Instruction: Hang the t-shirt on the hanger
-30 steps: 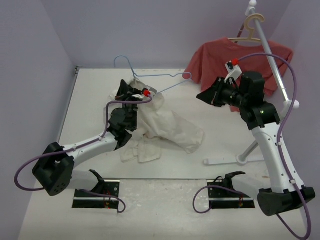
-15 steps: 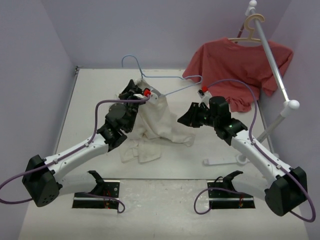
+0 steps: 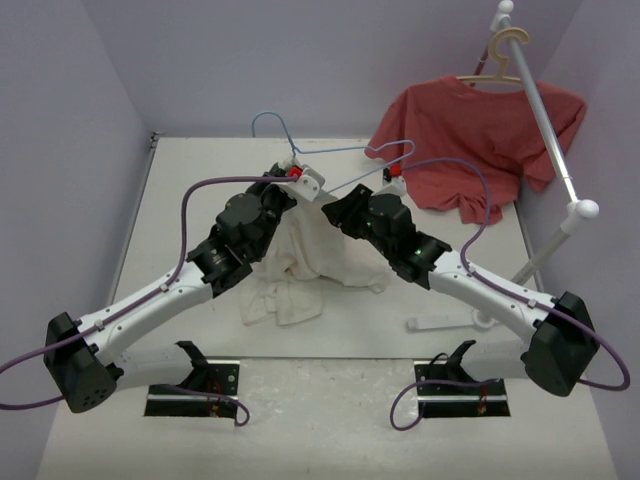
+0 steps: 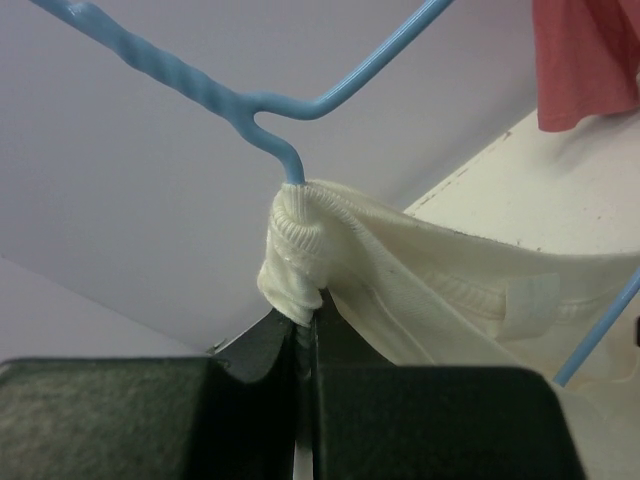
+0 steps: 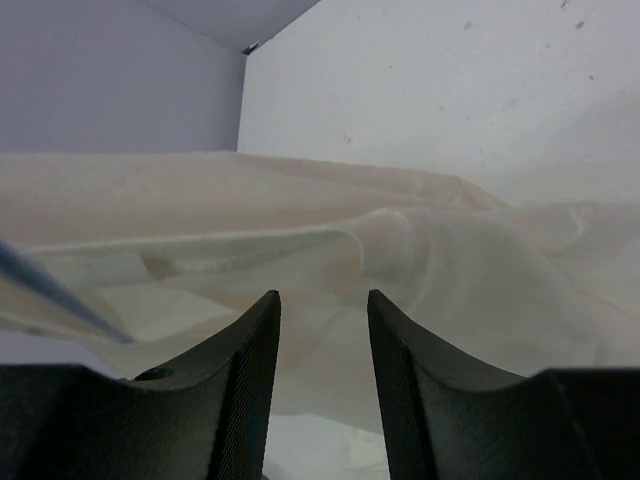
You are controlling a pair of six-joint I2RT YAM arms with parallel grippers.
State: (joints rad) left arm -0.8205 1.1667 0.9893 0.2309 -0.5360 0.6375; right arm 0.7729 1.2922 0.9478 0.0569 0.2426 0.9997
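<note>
The cream-white t-shirt (image 3: 305,250) hangs bunched between my two grippers, its lower part lying on the table. The light-blue wire hanger (image 3: 340,152) is held up above it, hook to the left. In the left wrist view the hanger (image 4: 240,100) runs down into the ribbed collar of the t-shirt (image 4: 420,290). My left gripper (image 3: 308,186) (image 4: 302,318) is shut on that collar. My right gripper (image 3: 337,208) (image 5: 322,310) is open, with t-shirt cloth (image 5: 400,250) just in front of its fingertips and a bit of blue wire (image 5: 60,293) at the left.
A red t-shirt (image 3: 480,140) hangs on a tan wooden hanger (image 3: 505,50) from a white rack pole (image 3: 550,130) at the back right. The rack's base (image 3: 450,322) lies on the table near my right arm. Lilac walls close the back and sides.
</note>
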